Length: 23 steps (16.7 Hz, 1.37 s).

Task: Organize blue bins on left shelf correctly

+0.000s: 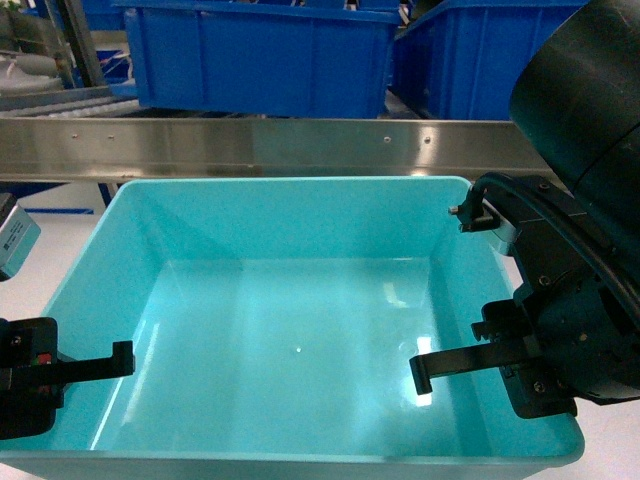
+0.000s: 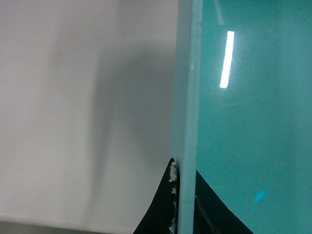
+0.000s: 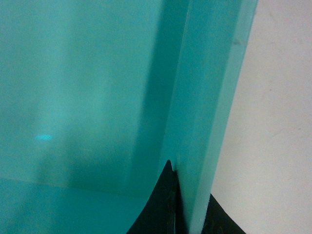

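Note:
One blue bin point(image 1: 290, 220), a large light turquoise tub, fills the middle of the head view, open side up and with nothing inside. It sits just below the steel crossbar point(image 1: 300, 145) of the left shelf. My left gripper point(image 1: 105, 365) straddles the bin's left wall, one finger inside. The left wrist view shows the wall's rim point(image 2: 187, 122) pinched between the black fingers of the left gripper point(image 2: 184, 195). My right gripper point(image 1: 440, 362) clamps the right wall the same way. In the right wrist view the wall point(image 3: 209, 97) runs between the fingers of the right gripper point(image 3: 192, 195).
Two darker royal-blue bins point(image 1: 260, 50) point(image 1: 470, 60) stand on the shelf level above the crossbar. White rollers point(image 1: 50, 100) show at the upper left. A white surface point(image 2: 73, 97) lies beneath.

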Motion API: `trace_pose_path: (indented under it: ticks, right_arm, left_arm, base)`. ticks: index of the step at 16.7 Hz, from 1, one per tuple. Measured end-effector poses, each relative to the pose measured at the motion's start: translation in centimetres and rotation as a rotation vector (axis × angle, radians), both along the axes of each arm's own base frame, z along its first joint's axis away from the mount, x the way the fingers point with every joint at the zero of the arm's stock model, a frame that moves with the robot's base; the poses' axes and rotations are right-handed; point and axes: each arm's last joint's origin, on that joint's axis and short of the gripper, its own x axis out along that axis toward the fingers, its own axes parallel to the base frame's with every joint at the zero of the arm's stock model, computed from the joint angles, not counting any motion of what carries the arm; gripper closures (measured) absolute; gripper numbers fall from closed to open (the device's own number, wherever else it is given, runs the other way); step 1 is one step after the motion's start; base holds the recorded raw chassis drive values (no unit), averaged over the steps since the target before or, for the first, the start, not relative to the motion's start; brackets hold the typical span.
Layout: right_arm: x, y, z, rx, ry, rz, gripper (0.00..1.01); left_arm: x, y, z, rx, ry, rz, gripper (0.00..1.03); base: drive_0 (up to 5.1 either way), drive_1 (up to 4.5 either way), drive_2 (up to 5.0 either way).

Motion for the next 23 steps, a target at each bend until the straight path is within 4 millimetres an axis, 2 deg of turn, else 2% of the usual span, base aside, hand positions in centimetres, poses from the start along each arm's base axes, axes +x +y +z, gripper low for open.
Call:
trace_pose_path:
  ticks: [17,23]
  right_arm:
    - [-0.07,0.18,0.01,0.000,-0.003,0.005,0.99]
    - [-0.09,0.15,-0.01,-0.002,0.000,0.005,0.99]
  left_arm:
    - [0.00,0.08,-0.01,0.002,0.002,0.001,1.01]
    - [0.00,0.03,-0.01,0.003,0.001,0.000,1.01]
  base:
    - [-4.8,1.38,3.5]
    - [-5.0,2.38,2.4]
